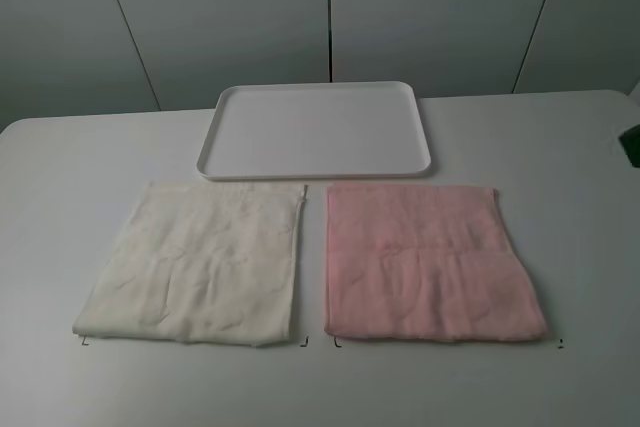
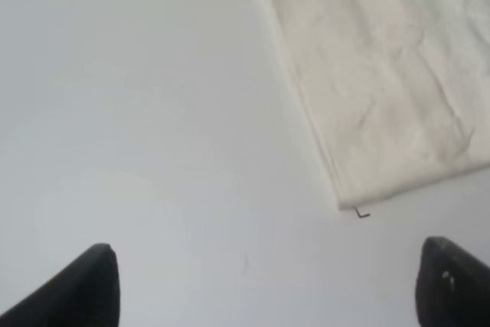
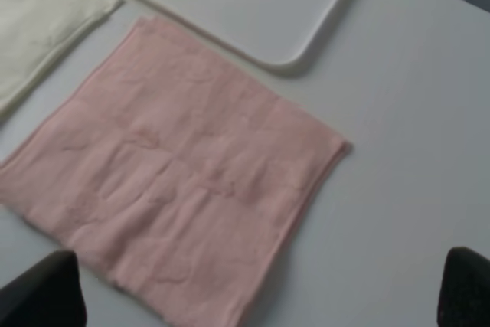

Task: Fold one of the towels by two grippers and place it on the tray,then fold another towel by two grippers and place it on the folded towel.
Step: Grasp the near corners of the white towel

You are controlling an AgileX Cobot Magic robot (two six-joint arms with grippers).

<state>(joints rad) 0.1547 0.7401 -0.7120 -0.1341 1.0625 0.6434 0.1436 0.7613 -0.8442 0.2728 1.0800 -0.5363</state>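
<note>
So, nothing done: cream towel [image 1: 195,262] and pink towel [image 1: 430,262] lie unfolded on the counter [image 1: 560,147], just in front of the bare tray [image 1: 315,127].
We see the left gripper [image 2: 268,266] wide open off the cream corner and the right gripper [image 3: 256,281] wide open off the pink, both holding nothing. Both folds and placements are left to do.

left hand [image 2: 272,289]: jaws spread wide, holds nothing, touches nothing. Its two black fingertips [image 2: 88,292] sit at opposite edges of the left wrist view, both pointing forward and down. right hand [image 3: 253,292]: same pose, jaws fully apart and empty, with the blunt black fingertips [image 3: 42,296] far apart in the right wrist view and raised off the surface.
</note>
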